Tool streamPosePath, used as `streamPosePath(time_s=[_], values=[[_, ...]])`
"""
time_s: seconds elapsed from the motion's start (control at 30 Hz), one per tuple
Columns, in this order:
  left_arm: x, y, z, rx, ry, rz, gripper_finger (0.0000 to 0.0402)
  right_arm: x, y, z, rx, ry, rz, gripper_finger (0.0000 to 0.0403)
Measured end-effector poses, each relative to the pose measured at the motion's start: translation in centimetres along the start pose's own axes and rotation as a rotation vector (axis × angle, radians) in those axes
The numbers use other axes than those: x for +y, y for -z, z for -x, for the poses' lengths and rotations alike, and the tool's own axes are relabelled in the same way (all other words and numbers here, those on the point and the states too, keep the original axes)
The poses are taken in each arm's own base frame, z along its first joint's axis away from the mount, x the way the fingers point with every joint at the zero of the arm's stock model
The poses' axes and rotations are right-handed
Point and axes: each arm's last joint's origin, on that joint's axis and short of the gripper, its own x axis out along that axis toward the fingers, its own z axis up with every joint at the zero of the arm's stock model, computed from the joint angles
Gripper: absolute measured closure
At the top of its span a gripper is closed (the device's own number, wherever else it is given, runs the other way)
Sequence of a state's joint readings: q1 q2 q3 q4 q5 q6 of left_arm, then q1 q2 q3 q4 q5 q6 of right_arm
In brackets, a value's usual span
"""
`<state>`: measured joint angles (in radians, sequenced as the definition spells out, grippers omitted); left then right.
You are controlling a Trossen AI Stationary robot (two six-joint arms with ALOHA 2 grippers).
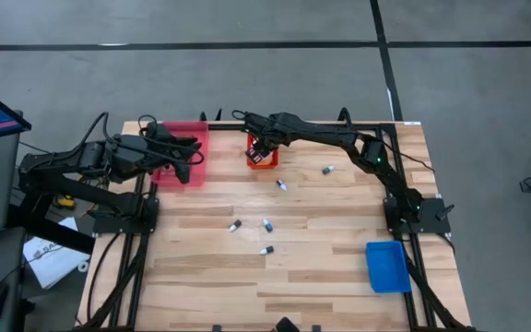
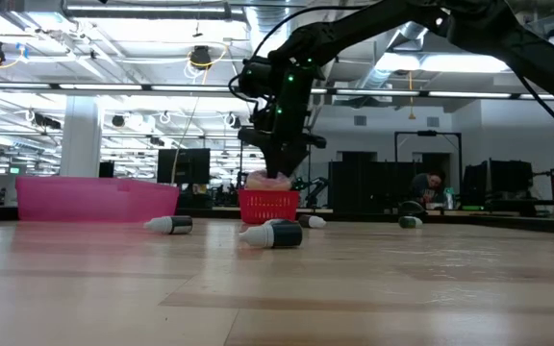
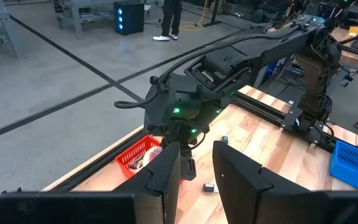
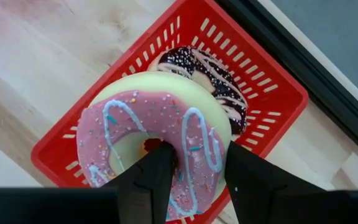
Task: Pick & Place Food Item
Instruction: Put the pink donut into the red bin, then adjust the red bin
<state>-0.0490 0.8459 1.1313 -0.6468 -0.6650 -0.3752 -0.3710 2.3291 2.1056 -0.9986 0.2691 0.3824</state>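
- The scene was a pale wooden table (image 1: 275, 267) standing on a grey floor crossed by dark lines, and the low view looked past it into a bright workshop with racks and monitors, where a person stood at the far right edge of the frame.
- The pink-iced doughnut (image 4: 160, 146), streaked with pale blue drizzle, sat just above the red basket (image 4: 272, 93), which lay at upper centre of the high view near the table's far edge.
- The right gripper (image 4: 197, 171) was letting go of one side of the doughnut's ring, one finger through the hole and the other on the outer edge; that hold looks chosen because the ring wall is the only part narrow enough to pinch.
- A second doughnut with dark icing and sprinkles (image 4: 213, 68) lay in the basket underneath, and the pink one was probably being put in on top of it.
- The pink bin (image 1: 181, 152) sat at upper left of the high view, well apart from the basket, and the blue tray (image 1: 387, 266) at lower right; whether either of them is meant to receive the doughnut cannot be told.
- The left gripper (image 3: 196, 168) hung over the pink bin with its fingers a narrow gap apart and nothing between them, seemingly waiting clear of the work.
- Several small bottles (image 1: 267, 224) lay tipped over across mid-table, between the basket and the blue tray, so a low carry could knock them.
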Motion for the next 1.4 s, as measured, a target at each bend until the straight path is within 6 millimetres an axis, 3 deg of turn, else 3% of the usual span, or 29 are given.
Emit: streamPosePath(time_s=[0.53,1.1,1.4], values=[[0.0,0.0,0.0,0.005,0.013,0.001,0.0309,0.5,0.4,0.2,0.025,-0.023,0.003,0.0186],[0.0,0.0,0.0,0.006,0.012,0.001,0.0309,0.0,0.2,0.9,0.043,-0.049,-0.003,0.0182],[0.0,0.0,0.0,0.007,0.009,-0.004,0.0309,-0.9,-0.8,2.8,0.024,-0.023,0.007,0.0182]])
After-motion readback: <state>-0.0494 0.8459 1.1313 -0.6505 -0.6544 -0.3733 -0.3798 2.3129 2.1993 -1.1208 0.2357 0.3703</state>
